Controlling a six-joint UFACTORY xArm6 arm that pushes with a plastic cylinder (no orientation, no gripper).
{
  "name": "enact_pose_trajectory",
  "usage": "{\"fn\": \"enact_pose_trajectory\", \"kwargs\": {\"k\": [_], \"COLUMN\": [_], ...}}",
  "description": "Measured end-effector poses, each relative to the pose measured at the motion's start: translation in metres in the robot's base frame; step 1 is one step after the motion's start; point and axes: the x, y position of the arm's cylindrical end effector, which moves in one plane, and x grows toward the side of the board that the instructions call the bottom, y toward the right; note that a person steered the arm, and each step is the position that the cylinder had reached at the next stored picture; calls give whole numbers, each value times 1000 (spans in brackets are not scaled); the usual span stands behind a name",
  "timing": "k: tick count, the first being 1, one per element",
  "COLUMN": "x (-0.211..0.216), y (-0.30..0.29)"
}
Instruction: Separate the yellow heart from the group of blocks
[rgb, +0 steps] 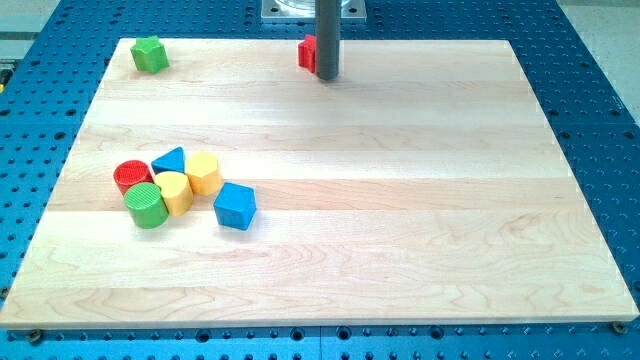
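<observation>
The yellow heart (174, 192) lies in a tight group at the view's lower left. It touches a green cylinder (146, 205) on its left, a red cylinder (131, 177) above left, a blue triangle (170, 161) above and a yellow hexagon (203, 173) on its right. A blue cube (235, 206) sits just right of the group. My tip (327, 76) is at the view's top centre, far from the group, next to a red block (308, 52).
A green block (150, 54) sits at the board's top left corner. The wooden board (400, 220) lies on a blue perforated table (600, 120). The arm's base mount (285, 10) shows at the top edge.
</observation>
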Motion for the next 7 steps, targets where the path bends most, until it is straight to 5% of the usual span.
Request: {"fn": "enact_pose_trajectory", "kwargs": {"k": [5,7], "x": [4,48], "y": [20,-22]}}
